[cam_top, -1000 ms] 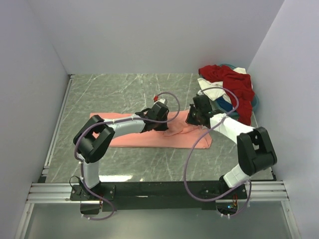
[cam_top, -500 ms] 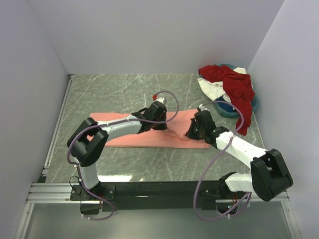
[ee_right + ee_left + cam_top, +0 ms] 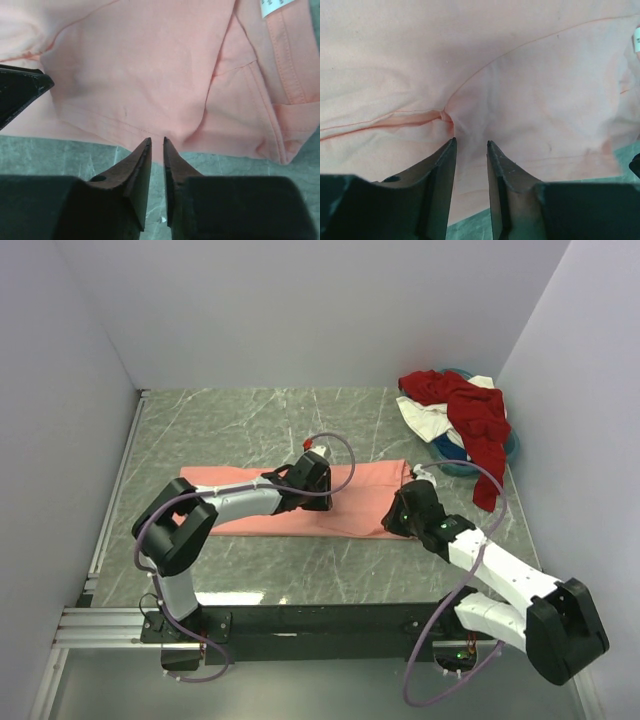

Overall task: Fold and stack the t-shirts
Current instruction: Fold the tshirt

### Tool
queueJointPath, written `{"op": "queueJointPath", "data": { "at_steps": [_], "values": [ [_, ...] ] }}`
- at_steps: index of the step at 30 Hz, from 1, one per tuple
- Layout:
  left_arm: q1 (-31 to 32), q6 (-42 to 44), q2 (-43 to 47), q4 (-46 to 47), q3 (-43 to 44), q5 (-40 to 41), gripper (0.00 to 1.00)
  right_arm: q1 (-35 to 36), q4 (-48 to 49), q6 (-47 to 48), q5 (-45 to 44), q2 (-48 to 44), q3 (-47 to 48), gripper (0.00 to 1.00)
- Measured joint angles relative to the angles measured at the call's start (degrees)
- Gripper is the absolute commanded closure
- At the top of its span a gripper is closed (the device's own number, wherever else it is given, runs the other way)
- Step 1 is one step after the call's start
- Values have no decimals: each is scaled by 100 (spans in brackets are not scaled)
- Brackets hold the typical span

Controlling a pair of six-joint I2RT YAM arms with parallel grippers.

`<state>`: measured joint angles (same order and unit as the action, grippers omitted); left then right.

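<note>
Light was even & soft, coming fr. above; overhead view bright, no hard shadows. Pale glare patch lay on the table point(image 3: 240, 595) nr the front rail. Arms threw only faint shadows. Wrist views were sharp on the salmon-pink shirt point(image 3: 520, 100); left gripper point(image 3: 470, 142) looked dark & a bit soft up close. Slight wide-angle bending at overhead edges.
</note>
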<state>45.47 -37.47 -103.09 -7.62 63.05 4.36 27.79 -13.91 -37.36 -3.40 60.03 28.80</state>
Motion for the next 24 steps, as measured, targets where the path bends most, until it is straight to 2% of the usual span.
{"op": "queueJointPath", "data": {
  "at_steps": [3, 8, 10, 17, 20, 24],
  "values": [
    [0, 2, 66, 9, -2, 0, 63, 0, -101, -42, -90, -173, 20, 71],
    [-17, -26, 133, -35, 2, 55, 64, 9, -227, -52, -162, -199, 153, 71],
    [-66, -85, 136, -101, 9, 96, 68, 11, -227, -52, -153, -72, 295, 71],
    [-833, -450, 190, -409, -44, 223, 78, 55, 26, -79, -103, 896, 767, 71],
    [-1182, -654, 413, -420, -345, 328, 80, 57, 181, -118, -35, 1401, 850, 71],
    [-1314, -833, 741, -433, -868, 452, 82, 59, 361, -179, 28, 1947, 870, 71]
  ]
}}
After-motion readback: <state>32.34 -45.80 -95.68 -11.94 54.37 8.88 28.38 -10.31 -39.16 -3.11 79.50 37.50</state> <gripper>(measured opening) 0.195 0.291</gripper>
